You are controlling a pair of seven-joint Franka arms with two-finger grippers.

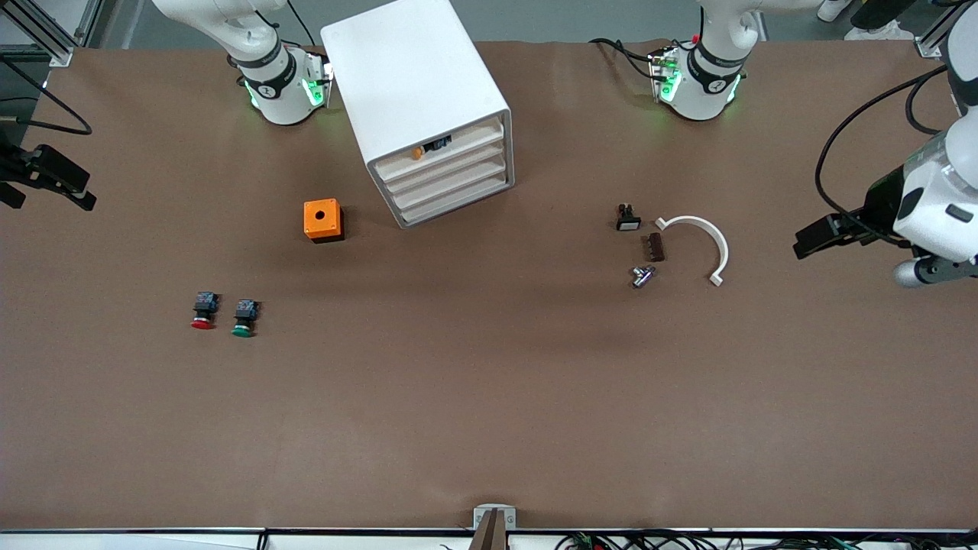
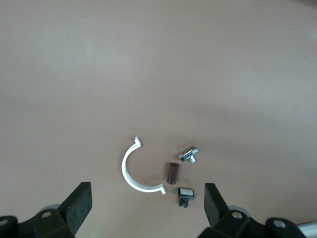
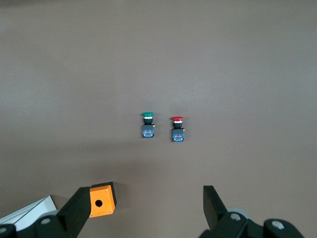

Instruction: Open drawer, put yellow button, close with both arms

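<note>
We see a brown table [image 1: 489,397] carrying a white cabinet [image 1: 416,92], orange box [image 1: 322,220], red button [image 1: 203,310], green button [image 1: 244,317] and white curved clip [image 1: 707,241].

Brown matte table cover [image 1: 489,412] fills nearly the whole front view, flat, with faint creases. Both wrist views show the same brown surface and nothing of the room. A strip of grey floor [image 1: 558,19] shows past the table edge farthest from the front camera. Aluminium frame profiles stand at the two corners farthest from that camera [image 1: 47,32] [image 1: 927,40]. A white table rim [image 1: 130,539] runs along the nearest edge, with a small grey bracket [image 1: 494,517] at its middle and a cable bundle [image 1: 657,541] beside it. Light is even, overhead, with soft diffuse shadows. No walls or windows can be made out.
</note>
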